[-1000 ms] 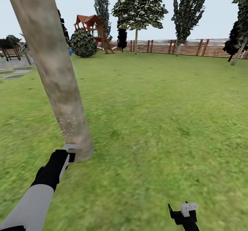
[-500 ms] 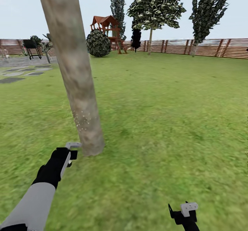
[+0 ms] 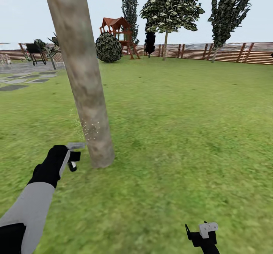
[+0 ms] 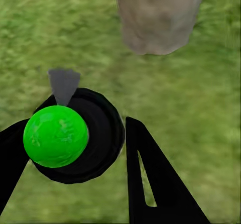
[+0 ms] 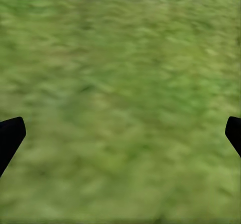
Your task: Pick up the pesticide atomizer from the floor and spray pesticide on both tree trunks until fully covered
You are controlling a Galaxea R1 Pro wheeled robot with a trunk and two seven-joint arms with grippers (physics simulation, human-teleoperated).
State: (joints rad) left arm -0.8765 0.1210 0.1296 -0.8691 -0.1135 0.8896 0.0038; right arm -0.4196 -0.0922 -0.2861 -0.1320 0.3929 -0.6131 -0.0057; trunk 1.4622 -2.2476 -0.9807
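Here, in the head view, the left gripper holds the pesticide atomizer just left of the upright tree trunk, pale droplets speckling its near base. In the left wrist view, its fingers clasp the atomizer's green-capped body, nozzle toward the trunk. In the right wrist view, the right gripper gapes wide over grass. No writing shows.

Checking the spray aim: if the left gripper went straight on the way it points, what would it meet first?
Probably the tree trunk: beyond the left gripper and its atomizer lies grass, then the trunk's base. Depth unclear.
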